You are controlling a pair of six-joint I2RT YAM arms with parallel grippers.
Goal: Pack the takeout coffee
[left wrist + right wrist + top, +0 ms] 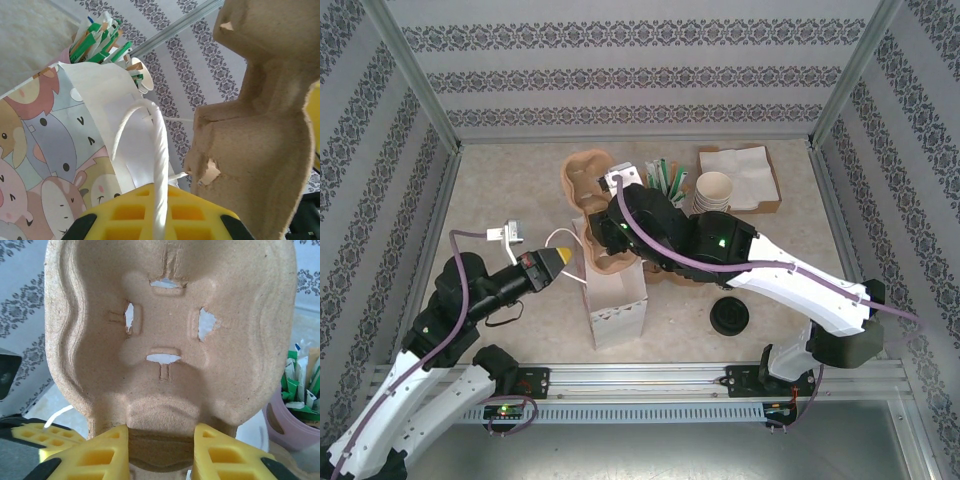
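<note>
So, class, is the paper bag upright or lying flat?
Upright. The paper bag stands on its base in the top view, and the left gripper holds its white handle up.

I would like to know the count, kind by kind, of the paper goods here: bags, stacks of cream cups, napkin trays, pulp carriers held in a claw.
paper bag: 1
stack of cream cups: 1
napkin tray: 1
pulp carrier in the right claw: 1
Total: 4

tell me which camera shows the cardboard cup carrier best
The right wrist view: the cup carrier is close and face on, its pocket and slits clear, the right gripper clamped on its narrow middle. The top view has it partly under the right arm; the left wrist view catches one side.
</note>
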